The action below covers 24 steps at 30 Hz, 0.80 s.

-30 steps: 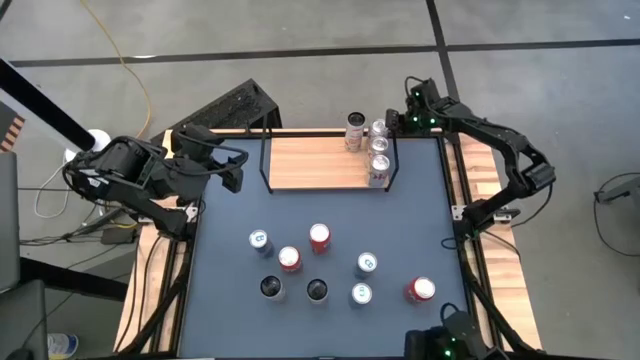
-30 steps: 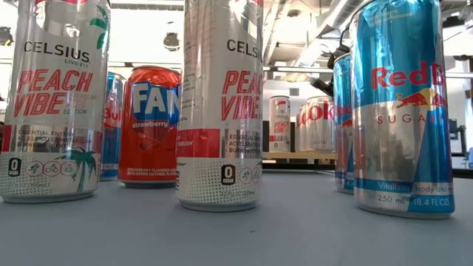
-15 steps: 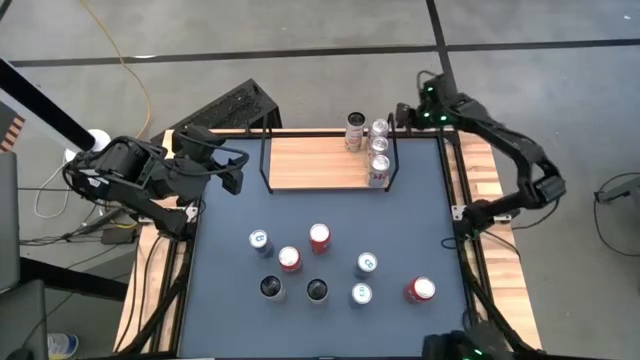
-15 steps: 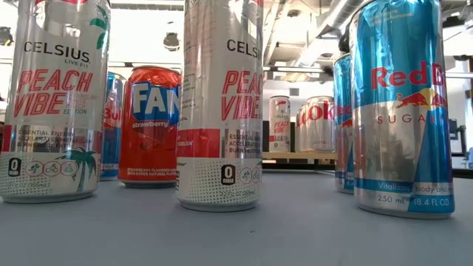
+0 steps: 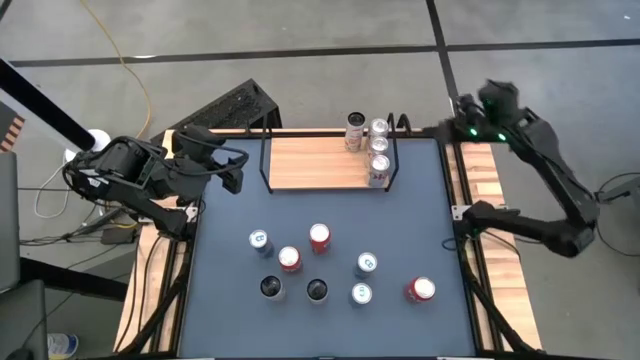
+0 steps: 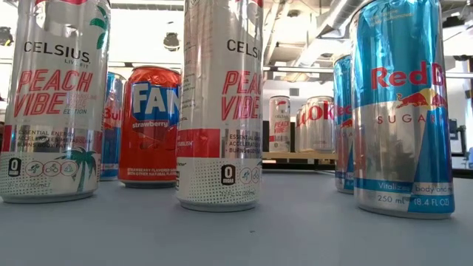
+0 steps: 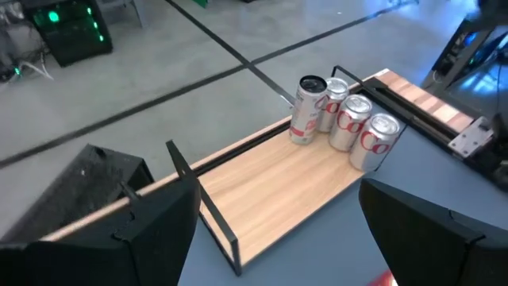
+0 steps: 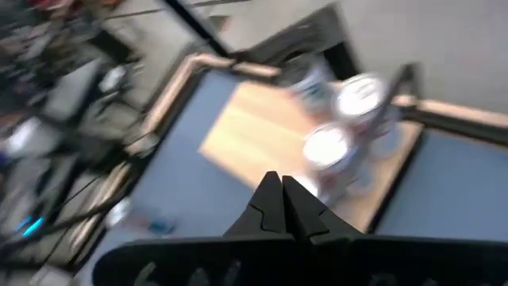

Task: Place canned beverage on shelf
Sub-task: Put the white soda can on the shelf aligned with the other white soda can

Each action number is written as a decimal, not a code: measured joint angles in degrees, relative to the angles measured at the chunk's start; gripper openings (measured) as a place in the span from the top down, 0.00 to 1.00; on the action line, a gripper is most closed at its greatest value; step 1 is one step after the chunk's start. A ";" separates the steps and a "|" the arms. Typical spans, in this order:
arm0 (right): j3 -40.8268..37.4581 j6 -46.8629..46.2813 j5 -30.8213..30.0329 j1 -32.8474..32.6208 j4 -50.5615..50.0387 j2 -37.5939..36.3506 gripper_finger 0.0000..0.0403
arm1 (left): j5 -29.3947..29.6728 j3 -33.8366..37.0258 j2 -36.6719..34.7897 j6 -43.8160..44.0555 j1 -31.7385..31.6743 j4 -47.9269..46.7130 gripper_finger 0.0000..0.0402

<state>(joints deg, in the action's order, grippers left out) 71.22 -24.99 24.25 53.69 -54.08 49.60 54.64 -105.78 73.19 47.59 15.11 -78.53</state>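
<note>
The shelf (image 5: 325, 160), a light-wood board with black wire ends, lies at the table's far edge. Several cans (image 5: 368, 148) stand upright on its right end, also seen in the left wrist view as cans (image 7: 341, 119) on the shelf (image 7: 270, 187). Several more cans (image 5: 320, 265) stand upright on the dark table top. My left gripper (image 5: 235, 172) hovers open off the shelf's left end, holding nothing. My right gripper (image 8: 282, 195) is shut and empty, raised over the table's far right corner (image 5: 450, 128) and pointing back at the shelf (image 8: 254, 139).
In the low view the loose cans (image 6: 222, 103) fill the foreground, with the shelf (image 6: 295, 156) far behind them. A black perforated box (image 5: 225, 108) sits off the far left corner. The shelf's left and middle board is bare.
My right gripper, shut throughout, has drawn back from the cans at the shelf's right end, rising and moving toward the table's right edge while rolling a little. The cans on the shelf have stayed where they were.
</note>
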 joint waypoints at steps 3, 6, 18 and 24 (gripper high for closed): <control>0.00 0.00 2.69 -4.42 -2.97 -5.59 1.00 | -0.76 0.00 0.00 3.52 0.00 -0.01 0.17; 0.00 -1.35 2.96 -8.85 -5.17 -11.31 1.00 | -3.08 0.00 0.00 5.24 0.00 -0.02 0.17; -1.28 -10.75 5.06 -16.52 -5.54 -29.26 0.98 | -3.12 0.02 1.85 3.56 -0.55 4.16 0.17; -2.08 -10.08 7.10 -15.91 -3.58 -30.49 0.89 | -5.51 0.02 3.28 3.41 -1.59 4.67 0.17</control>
<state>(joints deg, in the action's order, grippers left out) 69.14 -35.07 31.35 37.78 -57.66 19.11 49.12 -105.75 76.47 51.00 13.53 -73.86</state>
